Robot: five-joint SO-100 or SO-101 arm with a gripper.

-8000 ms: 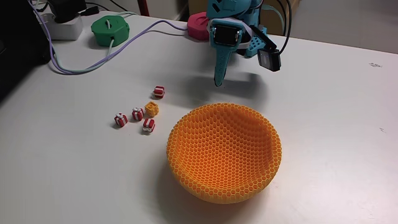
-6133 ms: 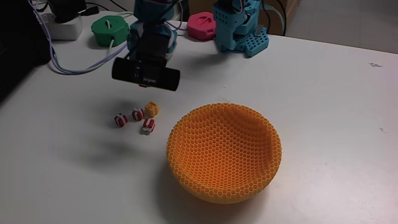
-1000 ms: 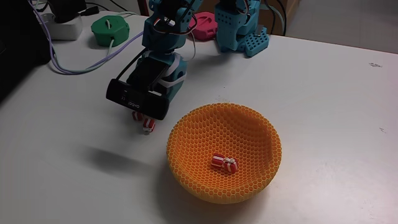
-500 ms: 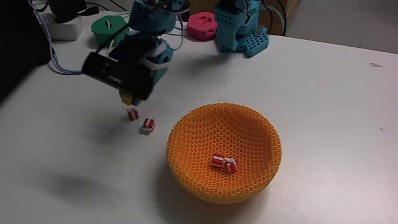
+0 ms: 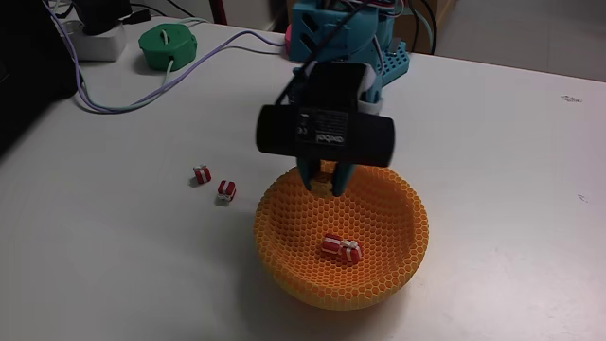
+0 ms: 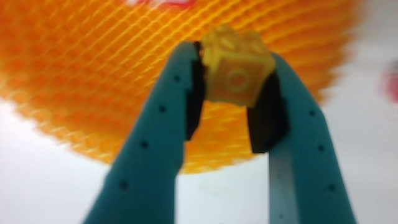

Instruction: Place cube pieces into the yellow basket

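The yellow basket stands on the white table in the fixed view, with two red cube pieces lying on its floor. My gripper hangs over the basket's back rim, shut on an orange-yellow cube piece. In the wrist view that cube is pinched between the teal fingers at my gripper, with the basket's mesh behind it. Two more red cube pieces rest on the table to the left of the basket.
A green disc and lilac cables lie at the back left of the fixed view. The arm's teal base stands behind the basket. A black camera housing rides on the wrist above the rim.
The arm has swung right from above the loose cubes to over the basket's back rim, carrying the orange-yellow cube. Two red cubes stay on the table.
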